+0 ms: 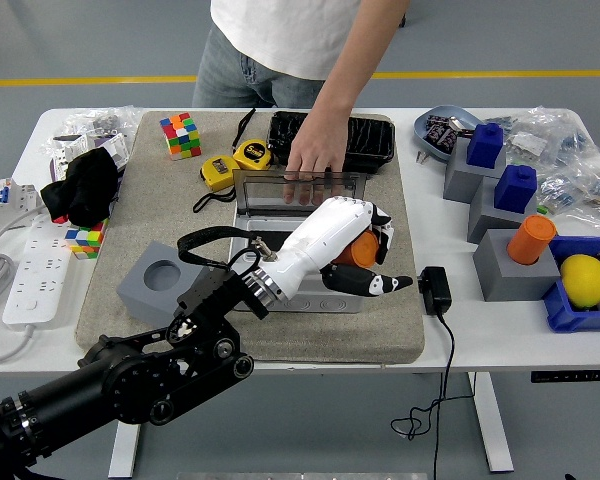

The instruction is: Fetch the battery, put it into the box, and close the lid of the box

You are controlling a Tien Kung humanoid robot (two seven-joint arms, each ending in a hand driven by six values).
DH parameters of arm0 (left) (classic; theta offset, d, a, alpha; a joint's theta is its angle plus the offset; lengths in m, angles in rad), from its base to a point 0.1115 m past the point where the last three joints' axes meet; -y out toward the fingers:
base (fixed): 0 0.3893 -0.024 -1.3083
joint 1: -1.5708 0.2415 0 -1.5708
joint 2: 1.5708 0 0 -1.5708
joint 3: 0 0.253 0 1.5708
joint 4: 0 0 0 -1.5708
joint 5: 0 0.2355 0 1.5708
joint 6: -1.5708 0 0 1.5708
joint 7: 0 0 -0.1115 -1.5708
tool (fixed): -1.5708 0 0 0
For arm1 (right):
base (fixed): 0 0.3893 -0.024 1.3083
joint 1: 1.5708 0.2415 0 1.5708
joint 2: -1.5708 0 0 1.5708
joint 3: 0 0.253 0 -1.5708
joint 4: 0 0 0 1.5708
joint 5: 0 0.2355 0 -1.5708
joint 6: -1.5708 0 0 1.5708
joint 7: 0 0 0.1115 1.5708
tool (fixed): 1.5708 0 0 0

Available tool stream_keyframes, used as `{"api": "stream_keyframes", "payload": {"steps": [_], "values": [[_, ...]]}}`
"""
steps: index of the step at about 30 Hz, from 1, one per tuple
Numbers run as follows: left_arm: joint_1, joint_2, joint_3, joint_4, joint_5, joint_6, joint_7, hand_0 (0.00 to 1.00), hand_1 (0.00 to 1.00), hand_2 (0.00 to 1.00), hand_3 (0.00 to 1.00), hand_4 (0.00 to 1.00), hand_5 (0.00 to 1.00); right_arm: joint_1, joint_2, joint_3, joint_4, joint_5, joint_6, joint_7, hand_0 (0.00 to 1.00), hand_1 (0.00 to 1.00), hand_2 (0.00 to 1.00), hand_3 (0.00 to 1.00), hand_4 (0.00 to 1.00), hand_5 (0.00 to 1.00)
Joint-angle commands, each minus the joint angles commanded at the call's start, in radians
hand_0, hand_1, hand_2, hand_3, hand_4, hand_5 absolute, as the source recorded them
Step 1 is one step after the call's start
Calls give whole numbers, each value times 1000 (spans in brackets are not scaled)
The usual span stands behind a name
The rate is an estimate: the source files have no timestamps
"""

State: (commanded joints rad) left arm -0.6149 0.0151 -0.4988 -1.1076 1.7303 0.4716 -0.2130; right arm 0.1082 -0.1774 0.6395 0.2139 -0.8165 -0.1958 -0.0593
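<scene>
Over the right end of the open box [280, 262], my left hand [352, 250] is curled around the orange battery [358, 250], the fingers [385, 236] wrapped over its top and my thumb [372, 284] stretched out below it toward the right, past the box's right wall. The battery sits in my grip just above that right end of the box; so much of it is covered that I cannot tell which way its long axis runs. I can make out no readable writing on the battery or the box. Behind my hand the clear lid [298, 187] stands raised, and a person's hand [314, 160] rests on its top edge. Farther right, a black power adapter [434, 288] lies on the white table [500, 330], close to my thumb tip but apart from it.
</scene>
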Motion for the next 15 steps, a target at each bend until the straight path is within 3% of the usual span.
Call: {"api": "stream_keyframes", "payload": {"steps": [2, 3, 8, 9, 15], "values": [[-4, -12, -5, 42, 0, 8, -9, 20, 2, 2, 2, 876, 352, 0, 0, -1, 1, -1, 1, 0, 753, 699, 716, 752, 998, 985], [-6, -15, -9, 60, 0, 12, -13, 21, 2, 2, 2, 886, 463, 0, 1, -2, 1, 0, 1, 0, 753, 699, 716, 752, 998, 986], [-29, -15, -18, 142, 11, 26, -29, 21, 2, 2, 2, 886, 463, 0, 0, -5, 1, 2, 1, 1, 753, 699, 716, 752, 998, 986], [-33, -15, -22, 157, 15, 28, -31, 24, 2, 2, 2, 901, 512, 0, -1, -7, 1, 2, 1, 1, 753, 699, 716, 752, 998, 985], [-39, -15, -41, 182, 28, 26, -31, 28, 2, 2, 2, 914, 539, 1, -2, -8, -1, 4, -1, 2, 754, 699, 716, 752, 998, 985]]}}
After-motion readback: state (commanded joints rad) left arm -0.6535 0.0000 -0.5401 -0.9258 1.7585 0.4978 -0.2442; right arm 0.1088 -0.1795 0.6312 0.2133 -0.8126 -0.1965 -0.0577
